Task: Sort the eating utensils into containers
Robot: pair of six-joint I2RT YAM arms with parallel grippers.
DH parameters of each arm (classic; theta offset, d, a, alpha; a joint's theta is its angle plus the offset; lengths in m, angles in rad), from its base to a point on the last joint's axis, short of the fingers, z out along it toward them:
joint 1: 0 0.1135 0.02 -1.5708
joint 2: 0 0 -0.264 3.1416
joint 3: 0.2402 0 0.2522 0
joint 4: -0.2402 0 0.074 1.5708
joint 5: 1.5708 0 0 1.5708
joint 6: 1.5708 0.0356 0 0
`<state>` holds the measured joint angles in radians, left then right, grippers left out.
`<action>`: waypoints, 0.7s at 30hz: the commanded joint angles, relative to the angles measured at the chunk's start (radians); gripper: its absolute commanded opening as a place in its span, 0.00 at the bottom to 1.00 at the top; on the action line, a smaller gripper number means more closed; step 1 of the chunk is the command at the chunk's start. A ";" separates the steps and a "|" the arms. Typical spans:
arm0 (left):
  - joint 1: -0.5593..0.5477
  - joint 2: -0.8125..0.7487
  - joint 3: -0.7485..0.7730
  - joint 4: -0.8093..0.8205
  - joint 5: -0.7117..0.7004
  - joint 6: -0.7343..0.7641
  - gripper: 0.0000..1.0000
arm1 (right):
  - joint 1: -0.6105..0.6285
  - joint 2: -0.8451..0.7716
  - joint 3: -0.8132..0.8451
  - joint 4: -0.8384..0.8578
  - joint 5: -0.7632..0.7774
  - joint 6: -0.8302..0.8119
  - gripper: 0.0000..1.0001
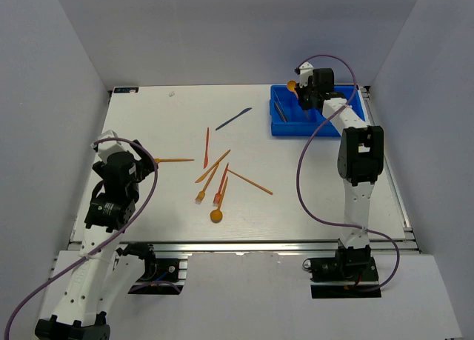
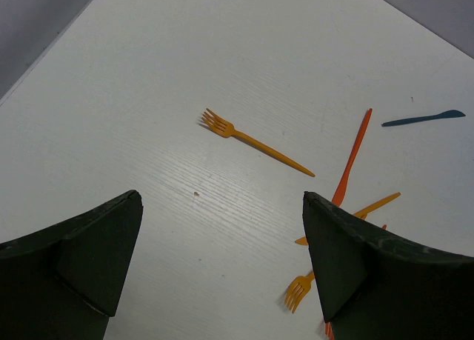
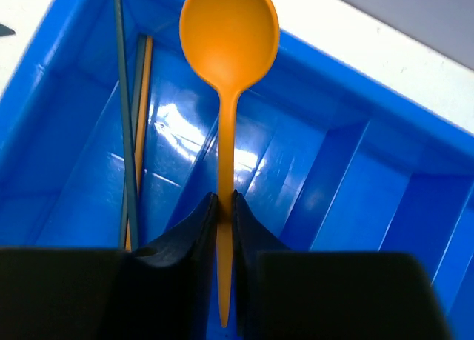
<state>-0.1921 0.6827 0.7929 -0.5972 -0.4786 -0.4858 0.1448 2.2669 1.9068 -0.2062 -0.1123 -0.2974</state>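
My right gripper hovers over the bright blue divided tray at the back right. It is shut on the handle of an orange spoon. In the right wrist view the jaws pinch the spoon above the tray's second compartment from the left. A dark grey utensil and an orange one lie in the leftmost compartment. My left gripper is open and empty above the table's left side, next to an orange fork, which also shows in the left wrist view.
Loose utensils lie mid-table: a red-orange knife, a dark blue knife, an orange knife, an orange fork, a red fork, an orange spoon and a thin orange piece. Grey walls surround the table.
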 commanded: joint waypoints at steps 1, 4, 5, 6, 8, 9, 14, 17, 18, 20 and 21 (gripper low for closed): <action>-0.004 -0.009 -0.003 0.013 0.003 0.009 0.98 | -0.014 -0.082 -0.028 0.036 0.003 0.004 0.19; -0.004 -0.017 -0.003 0.011 0.003 0.009 0.98 | -0.016 -0.083 -0.008 0.002 0.039 0.009 0.30; -0.004 -0.020 -0.003 0.013 0.003 0.009 0.98 | -0.016 -0.083 -0.002 -0.002 0.055 0.012 0.37; -0.004 -0.020 -0.003 0.013 0.005 0.009 0.98 | -0.016 -0.083 0.004 -0.009 0.059 0.015 0.50; -0.004 -0.023 -0.003 0.011 0.003 0.009 0.98 | -0.016 -0.086 0.027 -0.033 0.066 0.021 0.89; -0.004 -0.025 -0.003 0.011 0.002 0.009 0.98 | -0.017 -0.092 0.031 -0.039 0.066 0.024 0.89; -0.006 -0.026 -0.004 0.011 0.000 0.007 0.98 | -0.002 -0.176 0.046 -0.064 0.091 0.089 0.89; -0.006 -0.022 -0.001 0.010 -0.009 0.004 0.98 | 0.172 -0.324 -0.016 -0.155 0.407 0.212 0.89; -0.006 -0.022 -0.001 0.008 -0.012 0.004 0.98 | 0.173 -0.325 -0.017 -0.168 0.425 0.242 0.89; -0.004 -0.020 -0.001 0.007 -0.020 0.000 0.98 | 0.269 -0.450 -0.211 -0.138 0.337 0.344 0.89; -0.004 -0.021 -0.001 0.005 -0.023 0.000 0.98 | 0.289 -0.495 -0.303 -0.040 0.228 0.362 0.89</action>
<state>-0.1936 0.6659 0.7929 -0.5980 -0.4831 -0.4866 0.2901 1.9373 1.7695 -0.3038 0.1722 -0.0898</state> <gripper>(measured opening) 0.979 0.894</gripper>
